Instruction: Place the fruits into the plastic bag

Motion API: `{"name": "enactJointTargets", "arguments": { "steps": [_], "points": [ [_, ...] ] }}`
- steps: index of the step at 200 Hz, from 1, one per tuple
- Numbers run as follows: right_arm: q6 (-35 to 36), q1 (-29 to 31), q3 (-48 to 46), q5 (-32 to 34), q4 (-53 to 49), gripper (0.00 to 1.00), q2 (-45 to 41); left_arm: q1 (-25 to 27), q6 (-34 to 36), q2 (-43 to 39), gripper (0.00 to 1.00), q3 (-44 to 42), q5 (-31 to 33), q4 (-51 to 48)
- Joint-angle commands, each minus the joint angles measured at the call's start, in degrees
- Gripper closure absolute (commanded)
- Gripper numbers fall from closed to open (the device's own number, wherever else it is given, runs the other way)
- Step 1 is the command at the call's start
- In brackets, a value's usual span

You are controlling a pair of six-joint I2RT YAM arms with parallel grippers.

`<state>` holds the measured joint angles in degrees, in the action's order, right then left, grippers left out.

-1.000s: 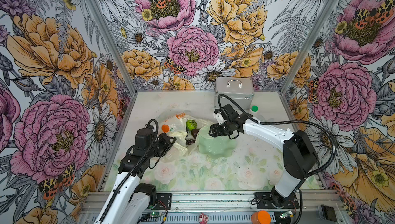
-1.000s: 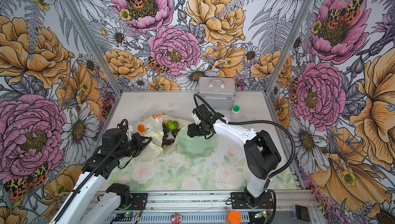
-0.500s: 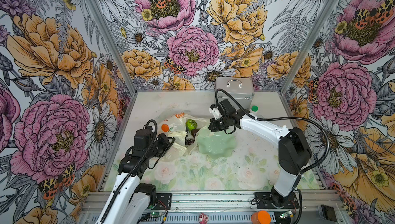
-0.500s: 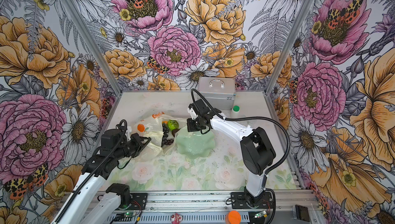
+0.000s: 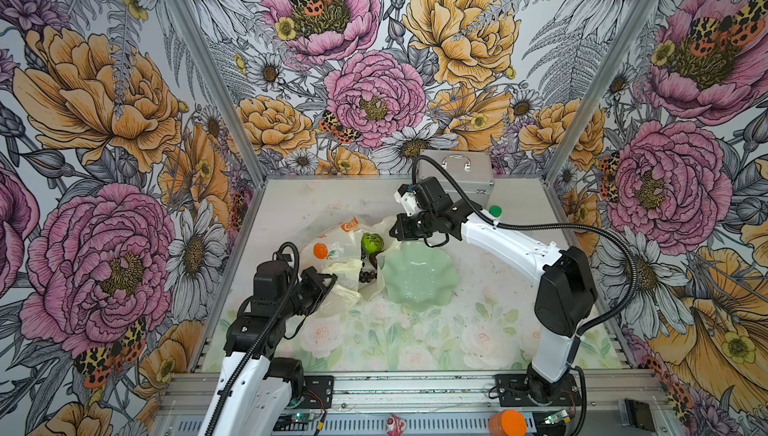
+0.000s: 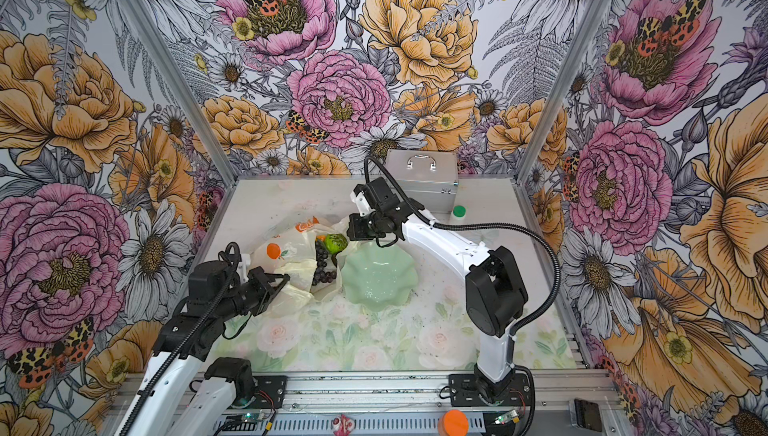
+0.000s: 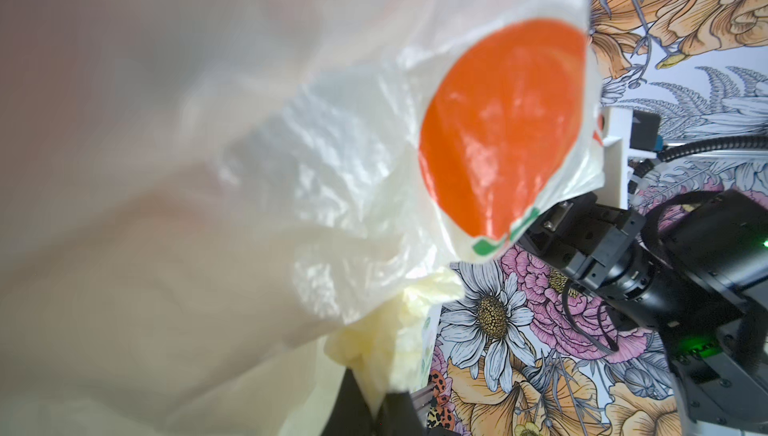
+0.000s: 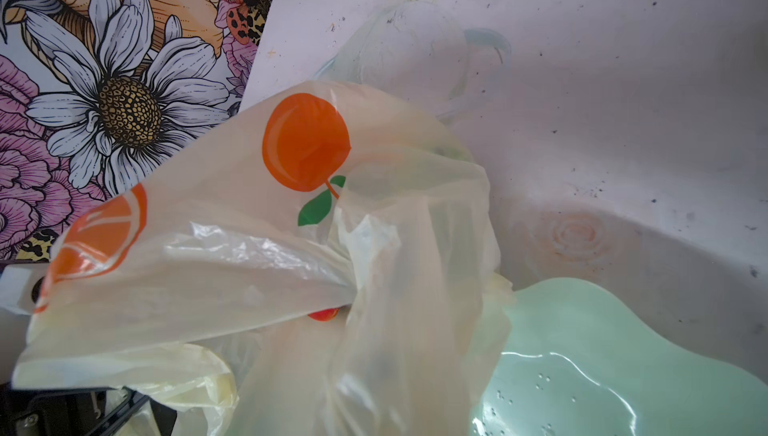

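Floral-printed worktop [image 5: 478, 330] inside a flower-papered enclosure. The translucent cream plastic bag [image 5: 336, 249] [image 6: 291, 257], printed with oranges, lies crumpled on the left half of the worktop, its mouth spread open toward the centre and touching the pale green scalloped dish [image 5: 417, 278] [image 6: 378, 276] just beside it. A silver metal case [image 5: 457, 172] stands at the back wall, well apart from the bag. The left pincer [image 5: 331, 280] [image 6: 282, 278] is clenched on a bunched fold of the bag's near edge; the left wrist view shows the film drawn down between its dark fingers [image 7: 353, 405]. The right pincer [image 5: 397, 230] [image 6: 353, 228] is clenched on the bag's far edge, with film stretched taut toward it in the right wrist view. Inside the open mouth lie a round green fruit and a purple grape bunch [image 5: 368, 276] [image 6: 322, 265]. A small green cap [image 5: 494, 210] sits near the case.
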<state>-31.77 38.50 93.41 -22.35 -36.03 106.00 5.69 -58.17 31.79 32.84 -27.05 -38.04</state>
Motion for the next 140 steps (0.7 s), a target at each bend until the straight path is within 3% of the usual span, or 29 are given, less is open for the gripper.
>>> {"name": "enactJointTargets", "arguments": {
  "steps": [1,83,140],
  "points": [
    [-1.3,1.4,4.3,0.0,-0.5,1.0,0.5,-0.7,-0.1,-0.8,1.0,0.7,-2.3,-1.5],
    [-1.1,2.5,16.7,-1.2,-4.2,1.0,3.6,-1.7,2.3,4.4,1.0,9.3,-2.0,-5.1],
    [0.3,1.4,40.9,-5.6,-13.3,1.0,12.1,-6.1,5.3,13.3,1.0,21.8,-1.3,-10.2]
  ]
}}
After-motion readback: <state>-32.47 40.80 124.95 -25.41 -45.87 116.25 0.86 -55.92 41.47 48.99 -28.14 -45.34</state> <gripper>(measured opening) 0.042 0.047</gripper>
